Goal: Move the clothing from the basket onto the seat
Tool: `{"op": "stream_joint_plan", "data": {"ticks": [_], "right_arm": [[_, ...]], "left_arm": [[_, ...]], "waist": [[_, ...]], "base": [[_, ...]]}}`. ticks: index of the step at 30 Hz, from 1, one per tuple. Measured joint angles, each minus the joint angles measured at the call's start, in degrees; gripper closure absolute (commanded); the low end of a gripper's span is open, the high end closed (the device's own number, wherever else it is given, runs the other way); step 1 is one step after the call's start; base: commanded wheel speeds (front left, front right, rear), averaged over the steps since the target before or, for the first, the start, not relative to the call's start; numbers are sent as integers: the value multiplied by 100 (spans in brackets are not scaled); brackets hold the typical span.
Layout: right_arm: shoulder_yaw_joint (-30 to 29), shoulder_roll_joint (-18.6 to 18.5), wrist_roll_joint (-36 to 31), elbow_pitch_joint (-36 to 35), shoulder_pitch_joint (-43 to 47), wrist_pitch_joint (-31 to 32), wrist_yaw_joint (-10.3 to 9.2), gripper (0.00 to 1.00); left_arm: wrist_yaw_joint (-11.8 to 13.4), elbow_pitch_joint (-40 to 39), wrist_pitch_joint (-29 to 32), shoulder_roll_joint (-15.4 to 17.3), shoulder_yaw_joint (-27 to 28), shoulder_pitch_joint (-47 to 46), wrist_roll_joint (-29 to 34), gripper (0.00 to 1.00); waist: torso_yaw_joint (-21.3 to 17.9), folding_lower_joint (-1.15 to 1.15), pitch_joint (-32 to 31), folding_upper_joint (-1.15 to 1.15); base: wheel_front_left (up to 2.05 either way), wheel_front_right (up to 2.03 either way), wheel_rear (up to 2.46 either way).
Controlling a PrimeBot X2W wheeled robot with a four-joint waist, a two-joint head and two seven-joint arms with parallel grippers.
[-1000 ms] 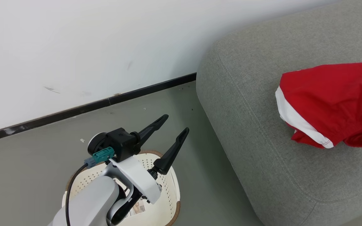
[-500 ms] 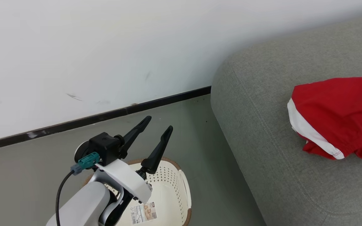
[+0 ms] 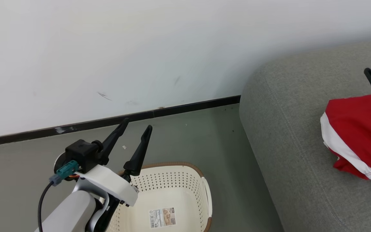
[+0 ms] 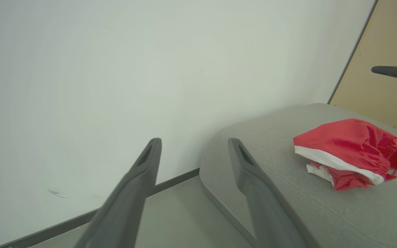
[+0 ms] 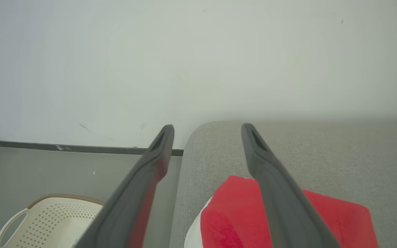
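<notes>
the clothing [image 3: 356, 129] lay bunched on the seat [image 3: 285, 135], a red heap with a white band, well apart from the basket [image 3: 172, 165]; the basket stood on the floor [image 3: 204, 135] beside the seat's end, a sticker [image 3: 162, 217] on its inner bottom; the left gripper [image 3: 137, 123] hung above the basket's edge, jaws wide, holding nothing; the right gripper [image 5: 207, 126] hung over the clothing, clear of it, jaws wide too, gripping nothing

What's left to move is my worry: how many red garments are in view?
1: a red bundle lies on the grey seat; it may hold more than one piece. The basket shows none, though the left arm hides part of it.
</notes>
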Motion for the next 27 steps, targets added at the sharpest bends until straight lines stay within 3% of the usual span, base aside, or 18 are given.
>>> {"op": "stream_joint_plan", "data": {"ticks": [19, 27], "right_arm": [[-166, 742, -315, -31, 1174, -1547, 0, 0], [-610, 1111, -621, -12, 1591, -1675, 0, 0]], "left_arm": [[499, -86, -154, 135, 737, 739, -204, 0], [664, -79, -192, 136, 1016, 1065, -209, 0]], "waist": [[798, 0, -155, 0], [1079, 0, -238, 0]], "base": [[0, 0, 0], [0, 0, 0]]}}
